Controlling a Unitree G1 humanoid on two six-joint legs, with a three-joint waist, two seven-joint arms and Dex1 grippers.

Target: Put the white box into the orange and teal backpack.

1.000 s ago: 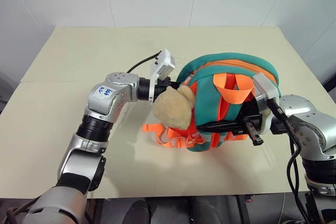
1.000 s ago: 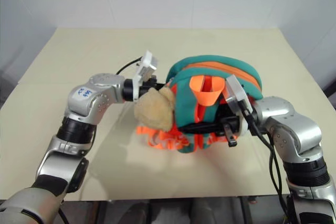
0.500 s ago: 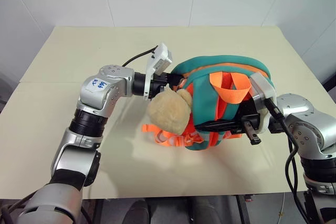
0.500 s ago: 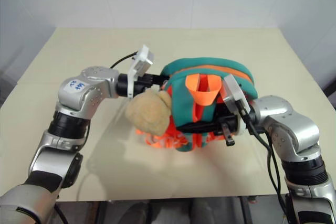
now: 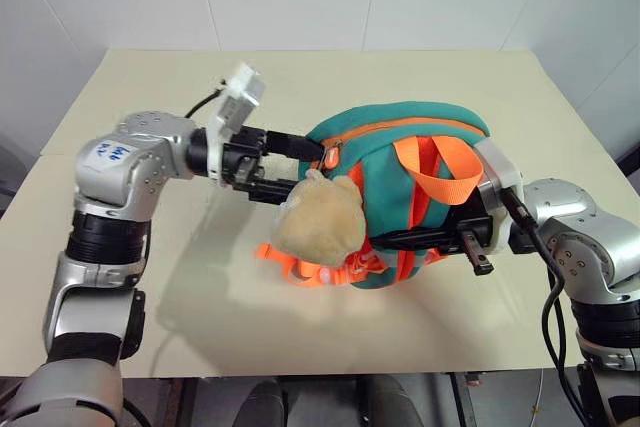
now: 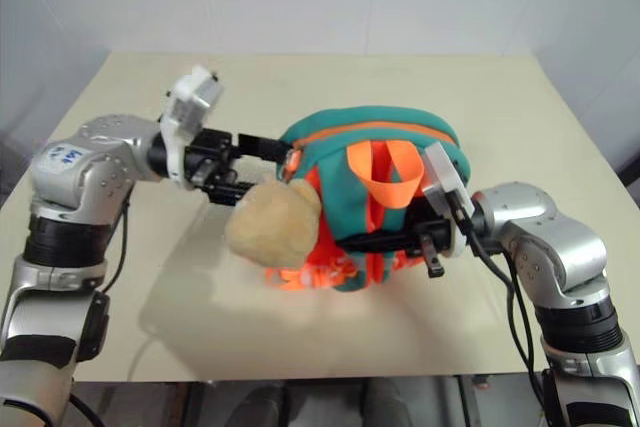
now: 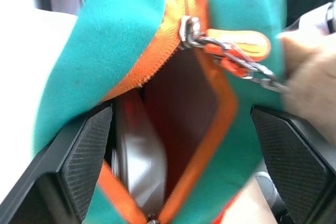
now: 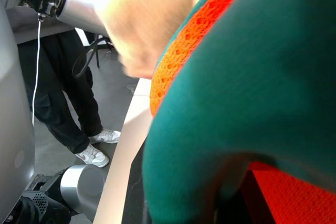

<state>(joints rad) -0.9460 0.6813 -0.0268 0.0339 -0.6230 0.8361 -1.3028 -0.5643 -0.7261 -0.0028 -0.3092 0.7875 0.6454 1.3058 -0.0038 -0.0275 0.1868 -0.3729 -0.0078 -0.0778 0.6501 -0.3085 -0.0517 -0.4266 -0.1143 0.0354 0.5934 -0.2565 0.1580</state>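
The orange and teal backpack (image 5: 400, 137) stands on the table with its top zip open toward my left arm. A beige plush charm (image 5: 320, 227) hangs at its front. My left gripper (image 5: 305, 167) is open just outside the zip opening, one finger above the charm and one beside it. In the left wrist view the pads (image 7: 84, 166) stand wide on either side of the opening. Inside it, a pale glossy edge of the white box (image 7: 139, 166) shows. My right gripper (image 5: 410, 240) is shut on the backpack's near side, under the orange handle loop (image 5: 440, 162).
The beige table (image 5: 150, 97) has free room to the left and behind the backpack. Loose orange straps (image 5: 300, 262) lie in front of the bag. A person's legs (image 8: 63, 103) stand beside the table in the right wrist view.
My left gripper opened and drew back to the left, out of the backpack's opening. The bag leaned slightly left and the charm swung. The right arm stayed put.
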